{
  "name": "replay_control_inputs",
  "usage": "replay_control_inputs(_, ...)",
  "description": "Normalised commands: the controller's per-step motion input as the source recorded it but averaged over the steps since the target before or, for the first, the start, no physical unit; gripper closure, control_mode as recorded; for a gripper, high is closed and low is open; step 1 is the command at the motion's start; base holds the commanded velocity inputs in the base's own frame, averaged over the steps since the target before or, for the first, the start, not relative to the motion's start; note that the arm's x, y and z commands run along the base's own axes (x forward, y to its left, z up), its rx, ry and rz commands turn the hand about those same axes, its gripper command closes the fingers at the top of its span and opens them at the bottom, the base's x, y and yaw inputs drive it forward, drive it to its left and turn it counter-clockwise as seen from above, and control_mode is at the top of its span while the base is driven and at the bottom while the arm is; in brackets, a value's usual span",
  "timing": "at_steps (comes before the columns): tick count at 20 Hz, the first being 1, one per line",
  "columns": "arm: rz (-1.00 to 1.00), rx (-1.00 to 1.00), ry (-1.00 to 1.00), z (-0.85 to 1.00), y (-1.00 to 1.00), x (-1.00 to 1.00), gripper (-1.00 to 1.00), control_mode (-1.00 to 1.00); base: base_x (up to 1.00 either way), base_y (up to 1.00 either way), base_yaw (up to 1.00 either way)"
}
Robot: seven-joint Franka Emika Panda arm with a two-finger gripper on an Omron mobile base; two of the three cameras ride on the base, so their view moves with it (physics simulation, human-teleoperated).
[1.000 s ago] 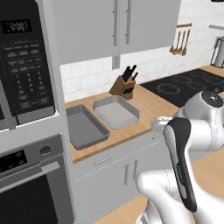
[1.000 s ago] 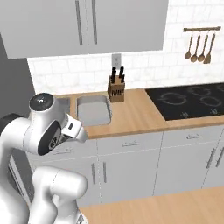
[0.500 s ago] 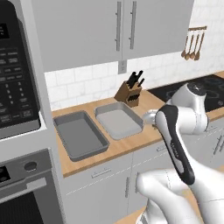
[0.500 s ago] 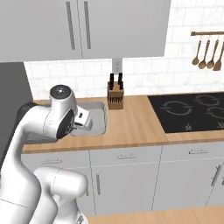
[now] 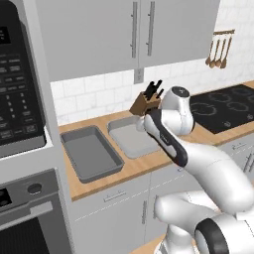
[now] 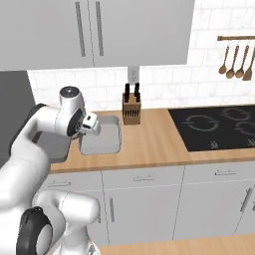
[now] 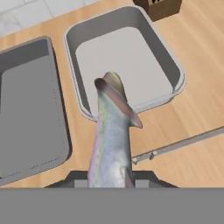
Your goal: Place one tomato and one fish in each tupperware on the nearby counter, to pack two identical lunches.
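Sitting at the left of the counter, beside the oven column, the darker tupperware is lying with its tray bare. In the hand view the same darker tupperware is running along the left edge. Just to its right, not quite touching it, the lighter tupperware is lying, also bare inside; in the hand view this lighter tupperware is taking the upper middle. The fish is hanging in the gripper, jaws partly closed around its body, its far end showing over the near rim of the lighter tupperware. The 2 fingertips themselves are hidden, so the exact contact cannot be told. Further right, the knife block is standing at the wall, then the black cooktop. In the right base view the gripper is hovering over the lighter tupperware.
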Motion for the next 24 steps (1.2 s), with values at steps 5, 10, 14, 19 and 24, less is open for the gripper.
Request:
replay_control_inputs(5,-0.02,-0.05,0.0,-0.54,-0.01,1.0,1.0,-1.0,0.0,0.0,0.0)
replay_control_inputs(10,0.0,-0.02,0.0,-0.61,0.14,1.0,-1.0,-1.0,0.0,0.0,0.0)
replay_control_inputs(14,0.0,-0.02,0.0,-0.56,0.0,1.0,-1.0,-1.0,0.0,0.0,0.0)
replay_control_inputs(19,-0.02,0.0,0.01,0.2,0.04,0.32,-1.0,-1.0,0.0,0.0,0.0)
replay_control_inputs(24,0.0,0.0,0.0,1.0,0.02,-0.89,-1.0,-1.0,0.0,0.0,0.0)
